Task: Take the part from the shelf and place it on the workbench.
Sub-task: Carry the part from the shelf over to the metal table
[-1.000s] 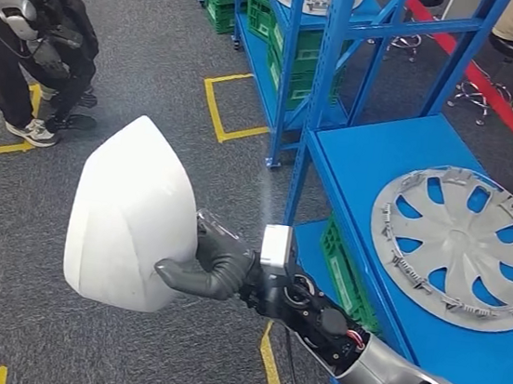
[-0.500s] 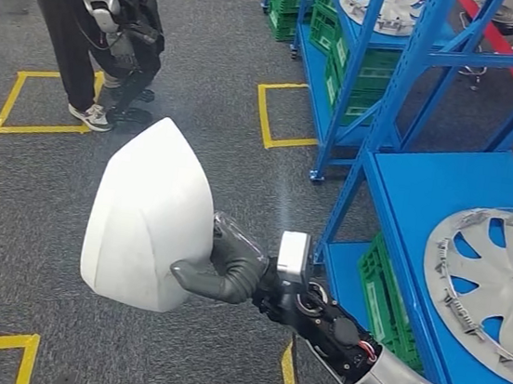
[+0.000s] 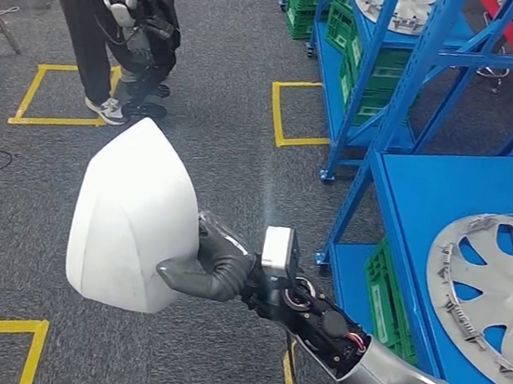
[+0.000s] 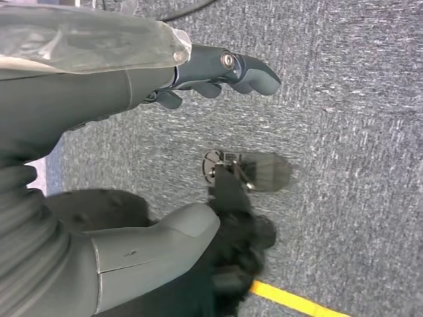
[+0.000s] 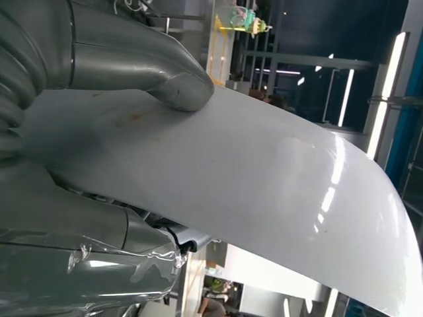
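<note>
Over the grey carpet floor (image 3: 243, 162), at about 9 o'clock from the right hand (image 3: 219, 264), the white part (image 3: 134, 216) is held in the air, well clear of the shelf (image 3: 445, 192) at 3 o'clock. From the head view the thumb lies across the part's near face and the fingers (image 3: 217, 234) disappear behind its edge, so the right hand is grasping the part. At the wrist sits a small white box (image 3: 279, 248).

Up close, the right wrist view adds what the head view hides: the thick grey thumb (image 5: 149, 69) presses on the part's (image 5: 259, 178) smooth glossy surface while the fingers (image 5: 90, 224) clamp it from the other side, and the surface curves away with light reflections along it.

On the blue shelf lies a silver wheel cover (image 3: 494, 277), with green crates (image 3: 386, 297) on the level below. At 11 o'clock a person's legs and shoes (image 3: 112, 109) stand beside yellow floor tape (image 3: 46, 96).

Pointing down at the carpet, the left wrist view shows the left hand (image 4: 149, 165) with thumb and fingers (image 4: 234, 69) spread apart, released and holding nothing, with a yellow line (image 4: 294, 300) near it.
</note>
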`<state>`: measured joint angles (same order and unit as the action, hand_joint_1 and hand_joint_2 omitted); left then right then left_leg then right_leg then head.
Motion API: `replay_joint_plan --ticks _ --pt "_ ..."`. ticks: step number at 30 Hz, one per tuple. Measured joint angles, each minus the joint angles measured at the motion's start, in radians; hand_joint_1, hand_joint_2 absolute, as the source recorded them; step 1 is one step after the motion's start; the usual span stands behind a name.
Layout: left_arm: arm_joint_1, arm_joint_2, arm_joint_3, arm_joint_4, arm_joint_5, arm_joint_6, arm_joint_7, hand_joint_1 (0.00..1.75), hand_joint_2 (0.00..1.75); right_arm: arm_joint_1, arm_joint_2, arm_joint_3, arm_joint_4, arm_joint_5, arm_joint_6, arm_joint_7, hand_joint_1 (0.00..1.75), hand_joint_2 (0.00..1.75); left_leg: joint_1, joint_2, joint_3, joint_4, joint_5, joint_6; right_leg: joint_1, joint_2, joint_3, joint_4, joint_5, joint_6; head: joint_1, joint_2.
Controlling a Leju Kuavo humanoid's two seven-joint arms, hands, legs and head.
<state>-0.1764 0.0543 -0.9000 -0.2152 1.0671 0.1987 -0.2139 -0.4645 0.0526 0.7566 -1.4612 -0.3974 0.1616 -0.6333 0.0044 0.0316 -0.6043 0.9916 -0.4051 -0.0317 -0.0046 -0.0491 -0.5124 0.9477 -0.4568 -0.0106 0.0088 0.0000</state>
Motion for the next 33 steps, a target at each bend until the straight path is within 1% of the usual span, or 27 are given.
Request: replay_joint_plan --ticks 1,2,4,5,6,7,9,10,11,12,13,14,15,16,17,19,21,22,24,25,26,27,28,30,31,32,33 --pt "-0.001 0.000 0.000 0.000 -0.002 0.000 0.000 0.00 1.75 0.000 0.000 0.000 -0.001 0.001 0.000 0.001 1.75 1.75 -0.003 0.009 0.019 -0.038 0.008 0.006 0.003 -0.005 0.001 0.000 -0.002 0.004 0.001 0.000" --pt "-0.002 0.000 0.000 0.000 -0.004 -0.001 0.000 0.00 1.75 0.000 0.000 0.000 -0.001 0.001 0.000 0.002 1.75 1.75 -0.007 0.009 0.024 -0.049 0.006 0.012 0.005 -0.009 0.001 0.001 -0.004 0.009 0.002 0.000" --pt "-0.001 0.000 0.000 0.000 -0.008 -0.001 0.002 0.00 1.75 0.000 0.000 0.000 -0.003 0.002 0.000 0.004 1.75 1.75 -0.006 -0.004 0.024 -0.051 0.006 0.023 0.003 -0.014 0.002 0.003 -0.011 0.017 0.007 0.000" --pt "-0.001 0.000 0.000 0.000 -0.010 -0.001 0.003 0.00 1.75 0.000 0.000 0.000 -0.004 0.002 0.000 0.004 1.75 1.75 -0.004 -0.010 0.027 -0.053 0.007 0.029 0.001 -0.006 -0.003 0.018 -0.023 0.022 0.009 0.000" --pt "-0.001 0.001 0.000 0.000 -0.011 -0.001 0.004 0.00 1.75 0.000 0.000 0.000 -0.005 0.002 0.000 0.005 1.75 1.75 -0.002 -0.016 0.029 -0.055 0.008 0.036 0.000 0.007 -0.018 0.053 -0.047 0.027 0.014 0.000" --pt "-0.002 0.001 0.000 0.000 -0.012 -0.001 0.005 0.00 1.75 0.000 0.000 0.000 -0.006 0.002 0.000 0.006 1.75 1.75 0.000 -0.021 0.031 -0.057 0.009 0.041 -0.002 0.023 -0.043 0.109 -0.078 0.031 0.019 0.000" --pt "-0.004 0.002 0.000 0.000 -0.014 -0.001 0.009 0.00 1.75 0.005 0.000 0.000 -0.006 0.002 0.000 0.008 1.75 1.75 -0.001 -0.035 0.031 -0.056 0.008 0.046 -0.003 0.041 -0.110 0.256 -0.141 0.034 0.032 0.000" --pt "-0.004 0.002 0.000 0.000 -0.014 -0.001 0.011 0.00 1.75 0.009 0.000 0.000 -0.006 0.002 0.001 0.010 1.75 1.75 -0.002 -0.044 0.032 -0.056 0.008 0.047 -0.003 0.043 -0.135 0.304 -0.151 0.035 0.036 0.000" --pt "-0.004 0.003 0.000 0.000 -0.015 -0.001 0.012 0.00 1.75 0.011 0.000 0.000 -0.006 0.002 0.003 0.011 1.75 1.75 -0.002 -0.053 0.033 -0.056 0.007 0.047 -0.003 0.045 -0.144 0.317 -0.141 0.034 0.040 0.000" --pt "-0.004 0.003 0.000 0.000 -0.015 -0.001 0.013 0.00 1.75 0.012 0.000 0.000 -0.007 0.002 0.004 0.012 1.75 1.75 -0.002 -0.063 0.035 -0.055 0.007 0.046 -0.003 0.046 -0.133 0.285 -0.112 0.033 0.044 0.000" --pt "-0.004 0.002 0.000 0.000 -0.015 -0.001 0.014 0.00 1.75 0.013 0.000 0.000 -0.007 0.002 0.006 0.013 1.75 1.75 -0.002 -0.073 0.038 -0.055 0.006 0.045 -0.004 0.052 -0.104 0.217 -0.068 0.030 0.048 0.000" --pt "-0.004 0.002 0.000 0.000 -0.016 -0.001 0.014 0.00 1.75 0.012 0.000 0.000 -0.007 0.002 0.008 0.013 1.75 1.75 -0.002 -0.082 0.040 -0.054 0.005 0.043 -0.004 0.067 -0.072 0.143 -0.032 0.026 0.052 0.000" --pt "-0.005 0.002 0.000 0.000 -0.016 -0.001 0.014 0.00 1.75 0.012 0.000 0.000 -0.008 0.002 0.009 0.013 1.75 1.75 -0.003 -0.091 0.039 -0.052 0.004 0.040 -0.006 0.081 -0.043 0.077 -0.006 0.024 0.053 0.000" --pt "-0.006 0.002 0.000 0.000 -0.016 -0.001 0.014 0.00 1.75 0.011 0.000 0.000 -0.008 0.001 0.011 0.013 1.75 1.75 -0.004 -0.099 0.036 -0.050 0.005 0.036 -0.006 0.094 -0.023 0.034 0.006 0.022 0.053 0.000" --pt "-0.005 0.003 -0.001 0.000 -0.017 -0.001 0.014 0.00 1.75 0.010 0.000 0.000 -0.008 0.001 0.013 0.013 1.75 1.75 -0.004 -0.105 0.031 -0.048 0.007 0.031 -0.005 0.100 -0.014 0.019 0.003 0.020 0.052 0.000" --pt "-0.002 0.004 -0.001 0.000 -0.016 -0.001 0.014 0.00 1.75 0.010 0.000 0.001 -0.008 0.000 0.018 0.012 1.75 1.75 -0.001 -0.113 0.024 -0.047 0.009 0.021 -0.006 0.091 -0.008 0.010 0.005 0.013 0.049 0.000" --pt "0.001 0.006 -0.001 0.000 -0.016 -0.001 0.014 0.00 1.75 0.009 0.001 0.001 -0.008 0.000 0.020 0.012 1.75 1.75 -0.002 -0.093 0.010 -0.018 -0.012 0.011 -0.010 0.077 -0.004 0.001 0.012 0.003 0.041 0.000" --pt "-0.001 0.007 -0.001 0.000 -0.016 -0.001 0.014 0.00 1.75 0.009 0.001 0.001 -0.008 -0.001 0.021 0.012 1.75 1.75 -0.003 -0.075 -0.014 0.030 -0.040 0.007 -0.012 0.067 -0.003 -0.003 0.015 -0.001 0.033 0.000" --pt "-0.003 0.006 -0.001 0.000 -0.016 -0.001 0.014 0.00 1.75 0.010 0.001 0.002 -0.008 -0.002 0.024 0.010 1.75 1.75 0.000 -0.050 -0.084 0.172 -0.104 -0.001 -0.009 0.047 -0.006 -0.004 0.015 -0.004 0.020 0.000" --pt "-0.002 0.006 -0.001 0.000 -0.016 -0.001 0.014 0.00 1.75 0.011 0.001 0.003 -0.008 -0.003 0.026 0.009 1.75 1.75 0.002 -0.044 -0.116 0.233 -0.124 -0.005 -0.008 0.037 -0.007 -0.004 0.015 -0.004 0.015 0.000" --pt "-0.001 0.007 -0.001 0.000 -0.016 -0.001 0.014 0.00 1.75 0.011 0.001 0.003 -0.007 -0.003 0.028 0.007 1.75 1.75 0.004 -0.042 -0.127 0.255 -0.123 -0.008 -0.008 0.027 -0.008 -0.004 0.015 -0.004 0.011 0.000" --pt "0.001 0.007 -0.001 0.000 -0.016 -0.001 0.014 0.00 1.75 0.011 0.001 0.004 -0.007 -0.004 0.030 0.006 1.75 1.75 0.006 -0.040 -0.119 0.238 -0.104 -0.009 -0.008 0.020 -0.008 -0.004 0.014 -0.004 0.008 0.000" --pt "0.002 0.008 -0.001 0.000 -0.016 -0.001 0.014 0.00 1.75 0.011 0.002 0.005 -0.007 -0.004 0.032 0.005 1.75 1.75 0.008 -0.034 -0.090 0.180 -0.071 -0.010 -0.009 0.012 -0.007 -0.004 0.014 -0.003 0.005 0.000" --pt "0.000 0.009 -0.001 0.000 -0.016 -0.001 0.014 0.00 1.75 0.010 0.002 0.005 -0.007 -0.004 0.036 0.003 1.75 1.75 0.006 -0.005 -0.010 0.028 -0.014 -0.008 -0.006 0.000 -0.005 -0.003 0.010 0.002 0.001 0.000" --pt "-0.001 0.009 -0.001 0.000 -0.016 -0.001 0.014 0.00 1.75 0.009 0.003 0.005 -0.007 -0.004 0.038 0.003 1.75 1.75 0.004 0.004 0.018 -0.026 0.001 -0.003 -0.003 -0.006 -0.004 -0.003 0.008 0.007 0.000 0.000" --pt "-0.002 0.009 -0.001 0.000 -0.016 -0.001 0.014 0.00 1.75 0.009 0.003 0.006 -0.007 -0.004 0.039 0.002 1.75 1.75 0.001 0.009 0.029 -0.050 0.004 0.003 -0.001 -0.010 -0.003 -0.002 0.006 0.011 0.001 0.000" --pt "-0.002 0.009 -0.001 0.000 -0.015 -0.001 0.014 0.00 1.75 0.008 0.004 0.006 -0.007 -0.004 0.040 0.002 1.75 1.75 -0.003 0.001 0.029 -0.051 0.003 0.010 0.001 -0.015 -0.002 -0.003 0.005 0.016 0.004 0.000"
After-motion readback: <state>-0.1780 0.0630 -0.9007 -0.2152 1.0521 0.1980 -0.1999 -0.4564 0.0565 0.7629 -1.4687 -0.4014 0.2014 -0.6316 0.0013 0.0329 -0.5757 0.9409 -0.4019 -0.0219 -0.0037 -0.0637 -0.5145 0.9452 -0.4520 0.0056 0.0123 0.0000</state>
